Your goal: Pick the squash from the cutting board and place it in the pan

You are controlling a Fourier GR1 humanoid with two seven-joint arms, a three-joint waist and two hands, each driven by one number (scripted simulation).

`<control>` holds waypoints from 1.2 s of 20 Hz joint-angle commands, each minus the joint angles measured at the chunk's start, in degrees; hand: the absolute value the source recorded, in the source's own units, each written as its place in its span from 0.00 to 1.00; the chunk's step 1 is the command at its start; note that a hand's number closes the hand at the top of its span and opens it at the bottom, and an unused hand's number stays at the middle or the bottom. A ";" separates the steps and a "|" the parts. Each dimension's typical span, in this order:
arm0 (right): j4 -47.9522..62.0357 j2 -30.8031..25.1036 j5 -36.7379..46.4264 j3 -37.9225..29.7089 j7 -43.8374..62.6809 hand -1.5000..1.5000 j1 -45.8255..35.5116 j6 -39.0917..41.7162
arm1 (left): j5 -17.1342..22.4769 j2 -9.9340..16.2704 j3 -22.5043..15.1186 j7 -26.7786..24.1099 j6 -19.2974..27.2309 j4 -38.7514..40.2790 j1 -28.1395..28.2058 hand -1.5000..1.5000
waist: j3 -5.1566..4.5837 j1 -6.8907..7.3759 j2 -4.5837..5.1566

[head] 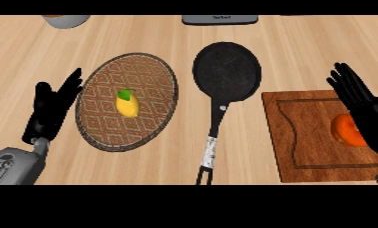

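At 9 o'clock: left hand (52, 107) resting, fingers straight. Centre-left: woven mat (159, 74) holding lemon (128, 104). Centre: black pan (227, 71), handle toward 6. At 3 o'clock: cutting board (310, 142) with orange squash (345, 131), right hand (358, 97) over it, fingers extended, ungripped.

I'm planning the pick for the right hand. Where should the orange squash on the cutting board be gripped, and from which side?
Probably from above, around the squash's rounded middle. It lies low on the cutting board, near its right edge, so a side approach would likely scrape the wood. The right hand, fingers straight, hangs over it and hides its right part, so the full shape is unclear.
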 commanded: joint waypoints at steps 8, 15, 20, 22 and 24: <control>13.95 -8.11 4.53 -16.80 9.32 0.00 1.81 -19.47 | -5.15 -0.14 -0.49 -4.54 4.53 -5.64 4.93 0.50 | -2.09 -1.47 1.14; 6.34 -13.41 5.74 -17.87 17.91 0.00 13.74 -18.05 | -9.25 -3.92 -3.60 -8.72 8.66 -9.60 12.08 0.50 | -1.87 -0.95 0.75; 4.36 -23.29 6.21 -18.31 21.15 0.00 15.23 -6.56 | -8.85 -3.28 -2.86 -6.68 7.65 -11.86 13.29 0.50 | -1.77 -0.41 0.86; 3.88 -26.71 5.13 -17.03 24.98 0.00 12.70 -1.74 | -8.35 -2.55 -1.36 -7.63 5.62 -9.44 10.97 0.50 | -1.80 -0.19 1.03; 4.73 -27.03 5.50 -15.28 24.85 0.00 10.56 1.31 | -9.01 -3.33 -2.46 -7.03 6.11 -12.00 13.15 0.50 | -1.75 0.46 1.05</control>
